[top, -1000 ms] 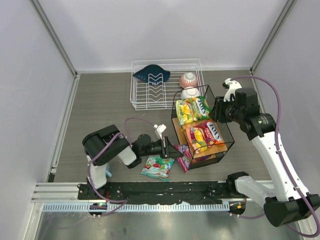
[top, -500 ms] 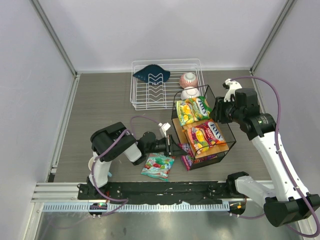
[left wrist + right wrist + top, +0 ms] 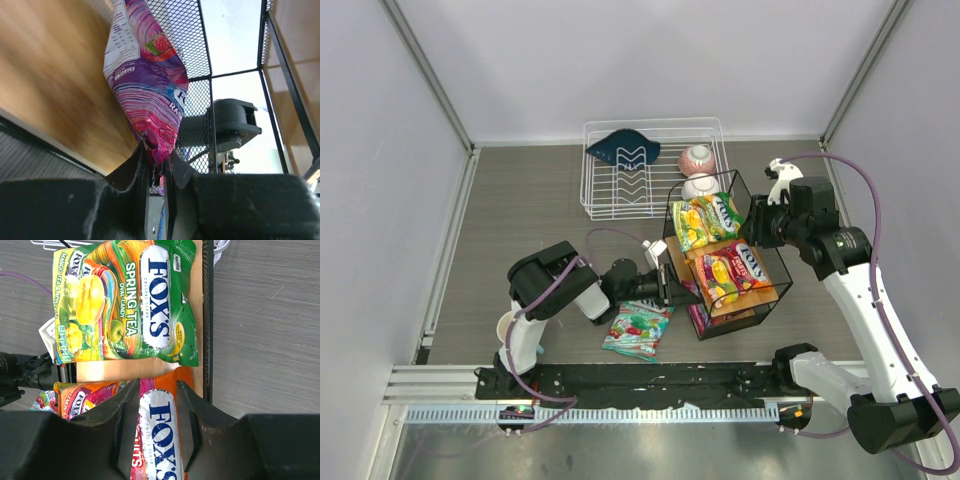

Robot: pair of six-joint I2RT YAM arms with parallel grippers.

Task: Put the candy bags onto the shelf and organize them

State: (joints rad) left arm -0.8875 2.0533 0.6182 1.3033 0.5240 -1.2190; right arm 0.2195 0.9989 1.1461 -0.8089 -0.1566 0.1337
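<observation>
The shelf is a black wire frame with tan boards. On its top board lie a green candy bag and an orange-red one. My left gripper is shut on the bottom seam of a purple bag, which reaches in under the top board at the shelf's left side. A teal bag lies on the table just below that gripper. My right gripper hovers open over the orange-red bag, with the green bag beyond its fingertips.
A white wire dish rack stands behind the shelf with a dark blue item and a pink-white bowl in it. A second bowl sits in the rack too. Grey walls close in both sides.
My left arm has pushed to the right, carrying the purple bag a little further into the shelf's lower level. The right arm has stayed put.
</observation>
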